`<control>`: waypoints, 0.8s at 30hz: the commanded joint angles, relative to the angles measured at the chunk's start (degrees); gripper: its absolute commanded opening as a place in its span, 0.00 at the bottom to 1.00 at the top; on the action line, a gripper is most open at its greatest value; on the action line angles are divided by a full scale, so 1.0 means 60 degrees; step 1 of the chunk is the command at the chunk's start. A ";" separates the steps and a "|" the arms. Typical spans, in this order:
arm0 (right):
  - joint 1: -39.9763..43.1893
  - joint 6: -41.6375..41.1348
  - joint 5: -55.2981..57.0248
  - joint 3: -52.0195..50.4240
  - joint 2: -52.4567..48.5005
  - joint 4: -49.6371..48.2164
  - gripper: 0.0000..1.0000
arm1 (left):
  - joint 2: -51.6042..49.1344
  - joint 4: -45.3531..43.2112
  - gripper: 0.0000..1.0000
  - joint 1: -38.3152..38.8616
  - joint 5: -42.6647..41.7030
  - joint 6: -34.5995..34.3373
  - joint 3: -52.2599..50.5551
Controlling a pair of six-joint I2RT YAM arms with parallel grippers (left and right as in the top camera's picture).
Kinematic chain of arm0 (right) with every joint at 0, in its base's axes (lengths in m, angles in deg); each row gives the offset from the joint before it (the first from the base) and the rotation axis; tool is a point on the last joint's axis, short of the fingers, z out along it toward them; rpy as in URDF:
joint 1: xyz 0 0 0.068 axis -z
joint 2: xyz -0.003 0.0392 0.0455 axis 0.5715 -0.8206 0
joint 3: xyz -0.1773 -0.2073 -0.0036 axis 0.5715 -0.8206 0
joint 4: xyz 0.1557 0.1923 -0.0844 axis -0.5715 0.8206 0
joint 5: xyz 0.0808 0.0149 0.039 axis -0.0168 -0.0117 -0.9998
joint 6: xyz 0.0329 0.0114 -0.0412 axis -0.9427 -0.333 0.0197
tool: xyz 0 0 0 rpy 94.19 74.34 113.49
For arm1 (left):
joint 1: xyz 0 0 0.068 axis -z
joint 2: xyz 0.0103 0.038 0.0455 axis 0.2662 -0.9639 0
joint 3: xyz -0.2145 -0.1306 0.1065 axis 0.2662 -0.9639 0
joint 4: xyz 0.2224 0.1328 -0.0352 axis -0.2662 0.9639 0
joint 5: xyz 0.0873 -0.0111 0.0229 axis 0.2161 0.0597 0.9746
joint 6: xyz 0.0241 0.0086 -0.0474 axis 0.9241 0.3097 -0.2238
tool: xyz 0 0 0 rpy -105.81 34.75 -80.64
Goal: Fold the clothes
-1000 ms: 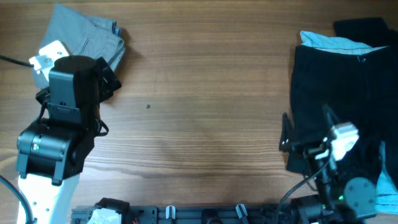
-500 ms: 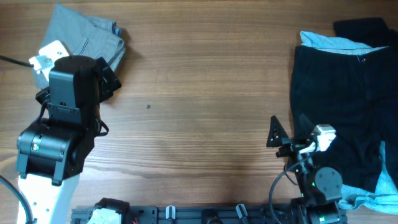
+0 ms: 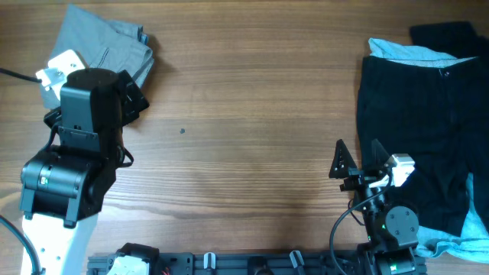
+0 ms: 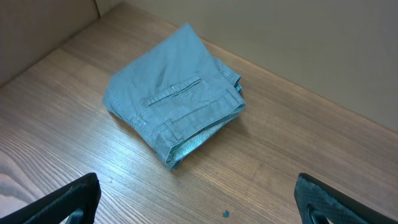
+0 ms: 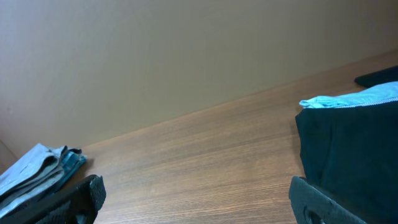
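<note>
The mid-grey shorts (image 3: 107, 42) lie folded into a compact packet at the table's far left, also visible in the left wrist view (image 4: 174, 93) and, small, in the right wrist view (image 5: 37, 171). My left gripper (image 3: 136, 95) hovers just in front of them, open and empty (image 4: 196, 199). Black shorts (image 3: 420, 114) lie spread out at the right, over a pale-blue garment (image 3: 412, 52). My right gripper (image 3: 357, 153) stands open over the black shorts' left edge (image 5: 196, 196), holding nothing.
A second dark garment (image 3: 443, 32) lies at the far right corner. More pale-blue cloth (image 3: 474, 221) shows at the near right edge. A small dark spot (image 3: 182, 130) marks the wood. The arms' base rail (image 3: 229, 263) runs along the front edge.
The right arm has come down and slightly left, its open gripper now over the black shorts' left edge. The left arm and the grey shorts have not moved.
</note>
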 commanded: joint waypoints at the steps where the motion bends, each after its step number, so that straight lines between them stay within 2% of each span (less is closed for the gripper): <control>1: 0.0033 -0.0098 0.0200 -0.0004 0.0004 -0.0047 1.00 | 0.0044 -0.0026 1.00 0.0033 0.0127 -0.0018 0.0091; 4: 0.0033 -0.0098 0.0200 -0.0004 0.0004 -0.0047 1.00 | 0.0364 -0.0022 1.00 -0.0029 0.0124 -0.0022 0.0062; 6: 0.0033 -0.0098 0.0200 -0.0004 0.0004 -0.0047 1.00 | 0.1308 0.0306 1.00 -0.0229 0.0084 0.0076 -0.0102; 8: 0.0033 -0.0098 0.0200 -0.0004 0.0004 -0.0047 1.00 | 0.2386 0.0335 1.00 -0.0863 -0.0965 0.0047 -0.0554; 9: 0.0033 -0.0098 0.0200 -0.0004 0.0004 -0.0047 1.00 | 0.3147 0.0495 1.00 -0.1432 -0.1942 0.0047 -0.0998; 11: 0.0033 -0.0098 0.0200 -0.0004 0.0004 -0.0047 1.00 | 0.4036 0.0142 1.00 -0.2018 -0.2142 0.0015 -0.1800; 14: 0.0033 -0.0098 0.0200 -0.0004 0.0004 -0.0047 1.00 | 0.6269 -0.3472 1.00 -0.2433 -0.3034 0.0091 -0.5395; 16: 0.0033 -0.0098 0.0200 -0.0004 0.0004 -0.0047 1.00 | 0.7595 -0.5657 1.00 -0.2503 -0.4404 0.0087 -0.7868; 18: 0.0033 -0.0098 0.0200 -0.0004 0.0004 -0.0047 1.00 | 0.8528 -0.7249 1.00 -0.2761 -0.5745 0.0095 -0.9788; 21: 0.0033 -0.0095 0.0200 -0.0004 0.0004 -0.0047 1.00 | 0.9380 -0.8699 1.00 -0.2969 -0.6739 0.0834 -1.1453; 24: 0.0033 -0.0098 0.0200 -0.0004 0.0004 -0.0047 1.00 | 1.0408 -0.9092 1.00 -0.2834 -0.6397 0.1592 -1.2433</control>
